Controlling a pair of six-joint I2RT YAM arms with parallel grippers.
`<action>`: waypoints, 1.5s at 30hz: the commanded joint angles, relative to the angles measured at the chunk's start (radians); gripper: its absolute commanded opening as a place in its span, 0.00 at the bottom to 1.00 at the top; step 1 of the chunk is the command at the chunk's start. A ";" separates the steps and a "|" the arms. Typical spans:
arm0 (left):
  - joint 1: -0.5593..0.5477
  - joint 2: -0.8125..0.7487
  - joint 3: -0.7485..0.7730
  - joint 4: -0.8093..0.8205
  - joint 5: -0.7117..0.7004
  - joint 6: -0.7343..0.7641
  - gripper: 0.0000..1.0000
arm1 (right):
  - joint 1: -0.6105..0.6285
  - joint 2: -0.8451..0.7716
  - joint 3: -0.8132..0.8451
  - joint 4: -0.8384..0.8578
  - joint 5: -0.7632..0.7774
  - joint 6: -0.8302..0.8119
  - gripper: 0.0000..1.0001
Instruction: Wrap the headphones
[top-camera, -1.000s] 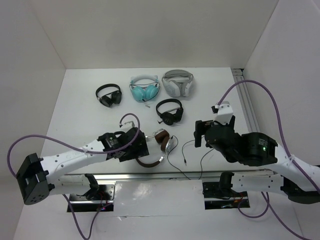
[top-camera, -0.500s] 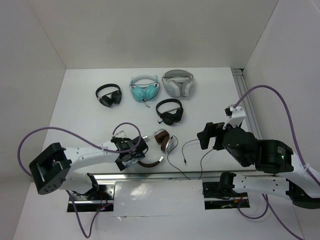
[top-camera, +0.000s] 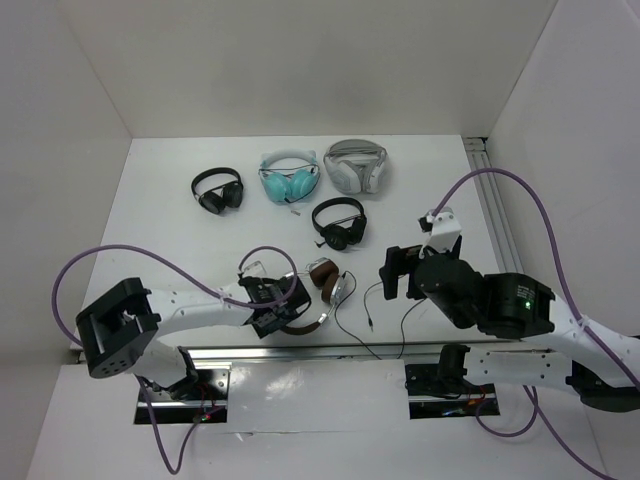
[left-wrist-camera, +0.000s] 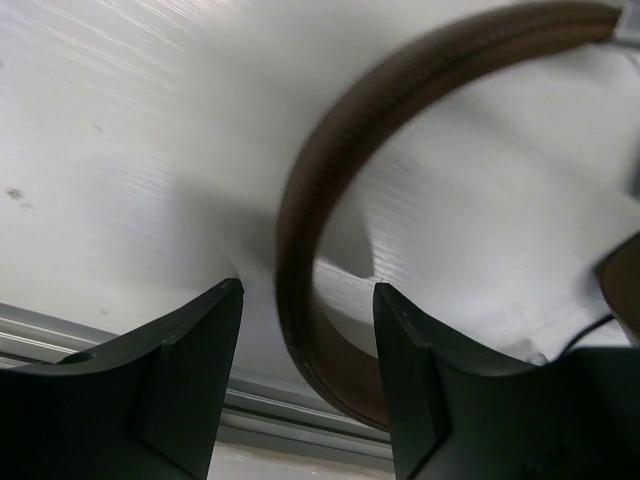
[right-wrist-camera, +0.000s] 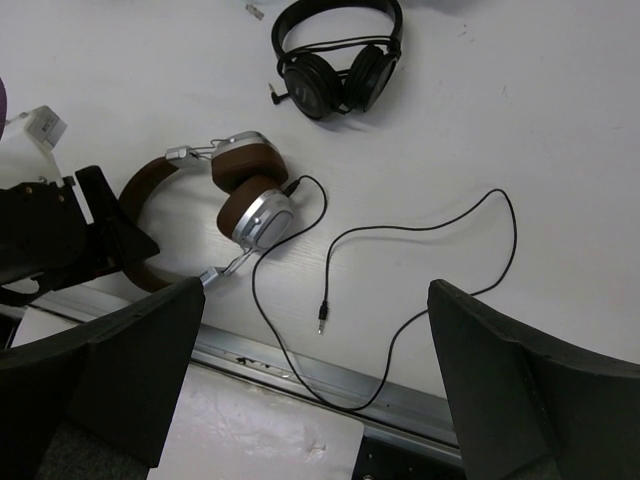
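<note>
The headphones lie near the table's front edge, with brown pads, silver cups and a brown headband. Their thin black cable loops loose to the right and ends in a plug. My left gripper is low at the headband. In the left wrist view it is open, with the headband passing between the two fingers. My right gripper hangs high above the cable, open wide and empty.
Small black headphones lie just behind the brown pair. Another black pair, a teal pair and a white-grey pair lie at the back. A metal rail runs along the front edge, and the cable crosses it.
My left gripper has come down and now straddles the headband. My right arm swung right, then back left over the cable.
</note>
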 joint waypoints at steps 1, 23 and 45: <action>-0.049 0.090 -0.048 0.034 0.077 -0.074 0.66 | 0.008 0.000 -0.002 0.054 0.004 -0.013 1.00; -0.160 0.000 0.125 -0.406 -0.099 -0.149 0.00 | 0.008 -0.169 -0.040 0.268 -0.239 -0.189 1.00; 0.537 -0.176 1.023 -0.425 -0.010 0.991 0.00 | 0.008 -0.064 -0.160 0.698 -0.404 -0.430 1.00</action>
